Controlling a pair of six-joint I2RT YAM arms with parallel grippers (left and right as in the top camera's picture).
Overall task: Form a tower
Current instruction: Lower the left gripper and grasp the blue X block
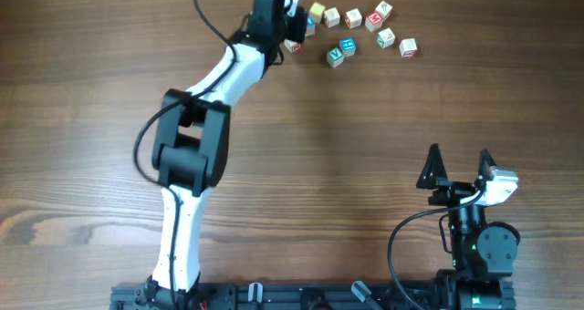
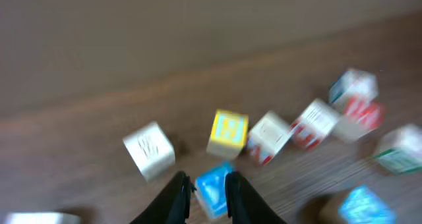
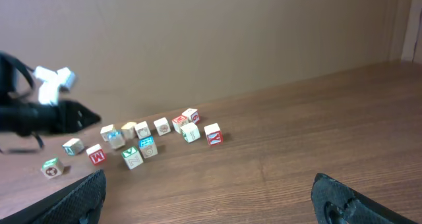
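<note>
Though blurred, blue cube (image 2: 214, 191) beyond empty claw (image 2: 208, 180) (tilted)

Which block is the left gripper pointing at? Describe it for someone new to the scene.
At the far edge of the table, letter blocks lie scattered. At their left end the left gripper is empty, pointing at a bright blue block, next to a yellow block. Unlike the blue block farther right, it sits just beyond the two fingers.

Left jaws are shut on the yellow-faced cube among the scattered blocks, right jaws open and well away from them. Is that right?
No. The left wrist view shows the left jaws empty, short of the blue-faced cube; the yellow-faced cube lies free just beyond it. The right jaws are open and well away, as stated.
</note>
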